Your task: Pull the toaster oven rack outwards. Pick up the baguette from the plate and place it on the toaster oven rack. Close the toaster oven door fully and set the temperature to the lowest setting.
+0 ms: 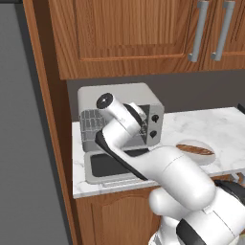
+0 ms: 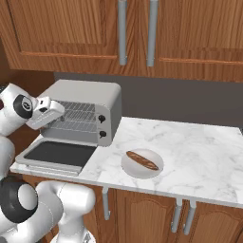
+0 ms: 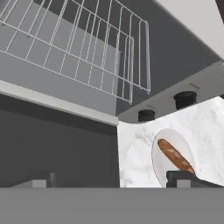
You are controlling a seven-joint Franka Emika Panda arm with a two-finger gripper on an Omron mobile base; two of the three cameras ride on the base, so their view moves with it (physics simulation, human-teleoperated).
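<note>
Baguette (image 2: 142,160) lies on its plate (image 2: 129,168) on the marble table (image 2: 199,152), right of the toaster oven (image 2: 83,90), whose door (image 2: 59,154) is folded down. The claw (image 2: 47,110) hangs wide open and empty before the rack (image 2: 76,118). Pulling the rack outwards looks to be the step in hand; next, the claw must close on its front wire.

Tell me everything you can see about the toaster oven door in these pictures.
The toaster oven door is fully open, lying flat on the marble counter in front of the toaster oven. It has a light grey frame around a large dark glass pane, and a thin bar handle runs along its front edge. Nothing lies on it. The open gripper hangs above it, apart.
</note>
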